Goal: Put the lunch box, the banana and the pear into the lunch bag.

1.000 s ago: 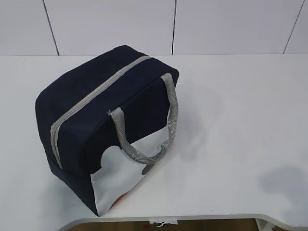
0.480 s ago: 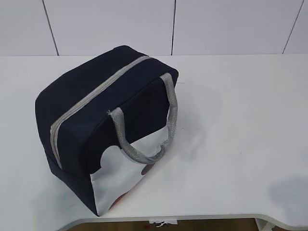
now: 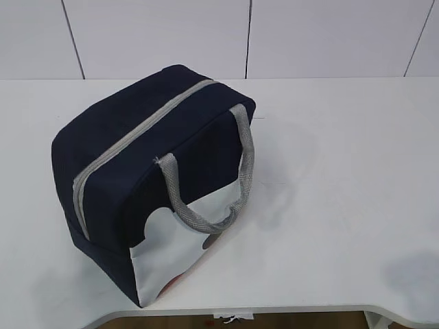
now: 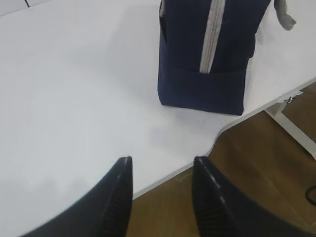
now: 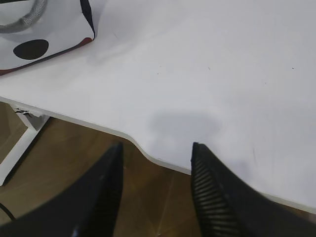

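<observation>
The lunch bag (image 3: 154, 181) stands on the desk (image 3: 343, 171), its grey zipper (image 3: 130, 144) drawn shut along the top, and no lunch box, banana or pear shows anywhere. My left fingers (image 4: 162, 170) and right fingers (image 5: 157, 155) hang spread and empty beyond the desk edge near the bag – I judge the packing done, so I'd best keep clear of the handles (image 3: 233, 178) – no snagging

The boxy navy-blue fabric lunch bag (image 3: 147, 178) stands on the left half of the white table (image 3: 343, 171), close to the front edge, zip closed on top, its grey webbing handle (image 3: 219, 178) draped down the right-facing side.
</observation>
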